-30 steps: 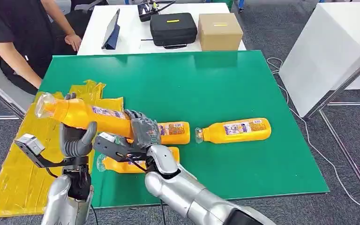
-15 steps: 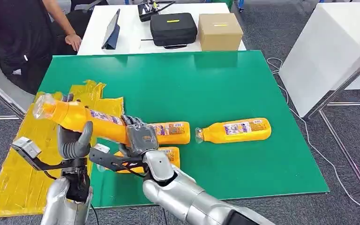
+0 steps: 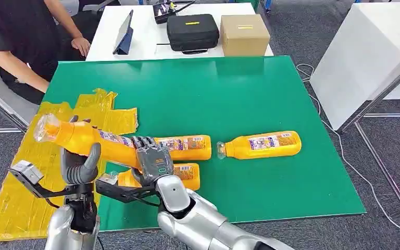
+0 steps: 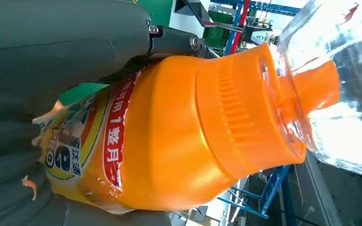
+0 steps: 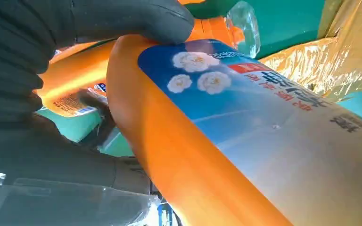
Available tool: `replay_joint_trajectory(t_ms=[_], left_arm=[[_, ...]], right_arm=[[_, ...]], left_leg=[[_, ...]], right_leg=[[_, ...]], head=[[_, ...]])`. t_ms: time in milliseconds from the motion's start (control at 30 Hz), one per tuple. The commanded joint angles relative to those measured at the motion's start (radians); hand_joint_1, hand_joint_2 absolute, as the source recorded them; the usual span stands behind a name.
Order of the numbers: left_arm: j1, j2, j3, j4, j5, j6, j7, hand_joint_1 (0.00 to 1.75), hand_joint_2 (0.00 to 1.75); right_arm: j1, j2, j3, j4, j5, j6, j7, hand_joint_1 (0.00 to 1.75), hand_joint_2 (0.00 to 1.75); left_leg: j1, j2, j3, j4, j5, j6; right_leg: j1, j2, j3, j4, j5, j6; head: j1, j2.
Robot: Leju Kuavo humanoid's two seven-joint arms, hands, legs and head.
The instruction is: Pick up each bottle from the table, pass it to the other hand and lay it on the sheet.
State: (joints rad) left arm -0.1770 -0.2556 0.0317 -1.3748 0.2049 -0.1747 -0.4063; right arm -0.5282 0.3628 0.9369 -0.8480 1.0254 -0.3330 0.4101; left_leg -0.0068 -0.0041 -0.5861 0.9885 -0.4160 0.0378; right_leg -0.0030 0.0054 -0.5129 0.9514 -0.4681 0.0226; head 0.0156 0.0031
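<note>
Bottle (image 3: 86,138) gripped by both hands (left (image 3: 78,161), right (image 3: 151,156)) above sheet (image 3: 41,161).

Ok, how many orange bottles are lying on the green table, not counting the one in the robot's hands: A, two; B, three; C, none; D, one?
B: apart from the held bottle, three lie on the green table: one behind the right hand, one nearer the robot, and one off to the right.

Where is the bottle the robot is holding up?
In the head view the held bottle is low on the left, gripped by the left hand and the right hand, its clear cap over the yellow sheet.
</note>
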Motion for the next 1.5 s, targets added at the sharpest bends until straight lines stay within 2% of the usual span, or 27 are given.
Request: replay_joint_trajectory(t_ms=[33,67,100,200,233,333,467,600,700,767,900,1133,1200,1267,1333,1500], left_arm=[[-0.001,-0.015,-0.030,-0.004,-0.021,-0.010,0.023,1.75,1.75],[0.000,-0.016,-0.029,-0.004,-0.023,-0.011,0.024,1.75,1.75],[-0.001,-0.021,-0.024,0.000,-0.023,-0.010,0.023,1.75,1.75],[-0.006,-0.021,-0.022,0.004,-0.023,-0.010,0.023,1.75,1.75],[-0.010,-0.022,-0.019,0.008,-0.022,-0.009,0.023,1.75,1.75],[-0.015,-0.026,-0.009,0.018,-0.022,-0.006,0.023,1.75,1.75],[-0.017,-0.027,-0.007,0.021,-0.025,-0.005,0.024,1.75,1.75],[-0.029,-0.027,-0.012,0.041,-0.025,-0.003,0.025,1.75,1.75],[-0.026,-0.023,-0.009,0.017,-0.123,0.105,-0.021,1.75,1.75],[-0.018,-0.027,-0.004,-0.022,-0.168,0.154,-0.041,1.75,1.75],[0.017,-0.034,-0.009,-0.154,-0.360,0.386,-0.111,1.75,1.75],[0.027,-0.027,-0.011,-0.183,-0.384,0.401,-0.099,1.75,1.75],[0.016,-0.008,-0.016,-0.170,-0.438,0.428,-0.101,1.75,1.75],[-0.008,0.025,-0.017,-0.160,-0.554,0.495,-0.081,1.75,1.75],[-0.049,0.076,-0.031,-0.083,-0.888,0.657,0.019,1.75,1.75],[-0.163,0.148,-0.097,0.264,-1.308,0.810,0.142,1.75,1.75]], right_arm=[[0.042,-0.014,-0.011,-0.032,0.046,0.017,-0.039,1.75,1.75],[0.045,-0.014,-0.027,-0.035,0.045,0.009,-0.044,1.24,1.75],[0.054,-0.014,-0.067,-0.046,0.044,-0.025,-0.061,0.00,1.75],[0.050,-0.014,-0.090,-0.051,0.044,-0.027,-0.070,0.00,1.75],[0.056,-0.014,-0.103,-0.060,0.041,-0.028,-0.078,0.00,0.00],[0.088,-0.014,-0.190,-0.100,0.046,-0.052,-0.118,0.00,0.00],[0.108,-0.014,-0.235,-0.131,0.043,-0.058,-0.151,0.00,0.00],[0.145,-0.027,-0.321,-0.217,-0.040,-0.100,-0.264,0.00,0.00],[0.172,-0.045,-0.370,-0.295,-0.092,-0.129,-0.323,0.00,0.00],[0.175,-0.051,-0.395,-0.322,-0.091,-0.126,-0.318,0.00,0.00],[0.183,-0.045,-0.442,-0.325,-0.100,-0.097,-0.324,0.00,0.00],[0.188,-0.045,-0.446,-0.322,-0.099,-0.102,-0.328,0.00,0.00],[0.193,-0.043,-0.452,-0.321,-0.103,-0.106,-0.328,0.00,0.00],[0.200,-0.044,-0.466,-0.331,-0.105,-0.100,-0.328,0.00,0.00],[0.215,-0.044,-0.480,-0.354,-0.108,-0.085,-0.330,0.00,0.00],[0.221,-0.050,-0.489,-0.367,-0.140,-0.076,-0.342,0.00,0.00]], left_leg=[[0.001,-0.002,0.003,0.000,-0.001,-0.002],[0.001,-0.002,0.002,0.000,-0.001,-0.002],[0.001,-0.002,0.003,0.000,-0.001,-0.003],[0.001,-0.003,0.002,0.000,-0.001,-0.002],[0.001,-0.002,0.001,0.000,0.000,-0.002],[0.001,-0.002,0.001,0.000,0.000,-0.002],[0.000,-0.002,0.001,0.000,0.000,-0.001],[0.001,-0.004,0.001,0.000,0.000,-0.002],[0.000,-0.004,0.001,0.000,0.000,-0.002],[0.000,-0.003,0.000,0.000,0.000,-0.001],[0.001,-0.003,0.001,0.001,-0.001,-0.002],[0.000,-0.002,0.000,0.000,0.000,-0.001],[0.001,-0.001,0.002,0.000,-0.001,-0.002],[0.001,-0.002,0.002,0.000,-0.001,-0.002],[0.001,-0.003,0.002,-0.001,0.000,-0.002],[0.000,-0.004,0.003,-0.002,0.001,-0.002]], right_leg=[[0.001,-0.003,0.004,-0.001,-0.001,0.000],[0.001,-0.003,0.004,-0.001,-0.001,0.000],[0.001,-0.003,0.005,-0.002,-0.001,0.000],[0.001,-0.004,0.004,-0.001,-0.001,0.000],[0.000,-0.003,0.003,-0.001,-0.001,0.000],[0.001,-0.003,0.002,-0.001,-0.001,0.000],[0.000,-0.002,0.002,-0.001,0.000,0.000],[0.001,-0.004,0.003,-0.001,-0.001,0.000],[0.000,-0.005,0.003,-0.001,-0.001,0.000],[0.000,-0.003,0.002,-0.001,0.000,0.000],[0.001,-0.004,0.003,-0.001,-0.001,0.000],[0.000,-0.002,0.001,-0.001,0.000,0.000],[0.001,-0.002,0.003,-0.001,-0.001,0.000],[0.001,-0.003,0.004,-0.001,-0.001,0.000],[0.000,-0.003,0.004,-0.001,-0.001,0.000],[0.000,-0.005,0.004,-0.002,0.000,0.000]], head=[[0.000,0.000],[0.000,0.000],[0.000,0.000],[0.000,0.000],[0.000,0.000],[0.000,0.000],[0.000,0.000],[0.000,0.000],[0.000,0.000],[0.000,0.000],[0.000,0.000],[0.000,0.000],[0.000,0.000],[0.000,0.000],[0.000,0.000],[0.000,0.000]])
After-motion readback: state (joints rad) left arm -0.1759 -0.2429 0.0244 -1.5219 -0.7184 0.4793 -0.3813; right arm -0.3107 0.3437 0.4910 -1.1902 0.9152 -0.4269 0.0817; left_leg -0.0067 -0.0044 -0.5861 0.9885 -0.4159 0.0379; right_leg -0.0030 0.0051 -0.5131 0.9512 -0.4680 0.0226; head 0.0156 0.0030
